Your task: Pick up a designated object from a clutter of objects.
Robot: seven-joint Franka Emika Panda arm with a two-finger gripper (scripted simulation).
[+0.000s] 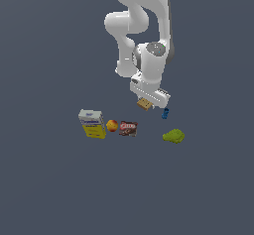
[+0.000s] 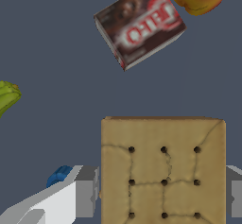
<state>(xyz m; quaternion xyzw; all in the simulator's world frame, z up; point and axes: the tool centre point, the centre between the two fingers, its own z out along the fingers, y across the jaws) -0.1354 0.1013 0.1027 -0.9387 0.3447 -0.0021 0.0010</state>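
The scene is a plain dark slate-grey table with no walls or edges in sight. In the exterior view, the white arm's tool hangs above the table with the small flat tan square cracker-like block between its fingers, apparently lifted clear of the clutter. Below lie one yellow-and-white box, one orange-red round fruit, one dark brown-red packet, one small blue piece and one lime-green lump: five items left, each single. In the wrist view, the tan block fills the foreground, a grey finger pressed to either side, so the tool is closed on it; the packet, fruit, green lump and blue piece sit beyond. The grasp and lift look done; only raising it further or holding it steady seems left.
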